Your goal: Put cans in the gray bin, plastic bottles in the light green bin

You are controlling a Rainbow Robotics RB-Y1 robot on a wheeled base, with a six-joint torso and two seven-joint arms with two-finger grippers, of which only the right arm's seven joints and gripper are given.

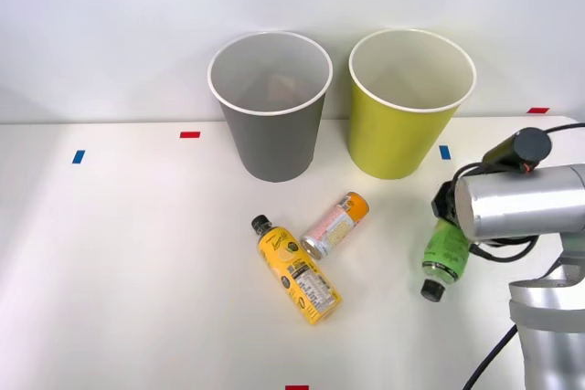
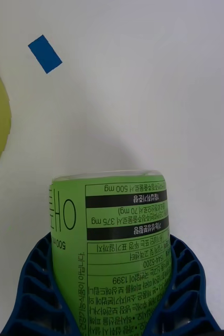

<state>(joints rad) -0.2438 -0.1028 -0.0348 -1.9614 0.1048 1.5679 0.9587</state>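
The right gripper (image 2: 112, 294) has its blue fingers (image 2: 35, 283) closed around the green bottle (image 2: 112, 236), gripping its labelled body so it can be carried. The bottle is in front of the light green bin (image 1: 407, 107), to its right, where it must go.

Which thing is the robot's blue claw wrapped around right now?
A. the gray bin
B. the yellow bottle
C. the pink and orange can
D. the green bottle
D: in the wrist view the right gripper has a ribbed blue finger pressed on each side of the green bottle, while the can and yellow bottle lie free on the table.
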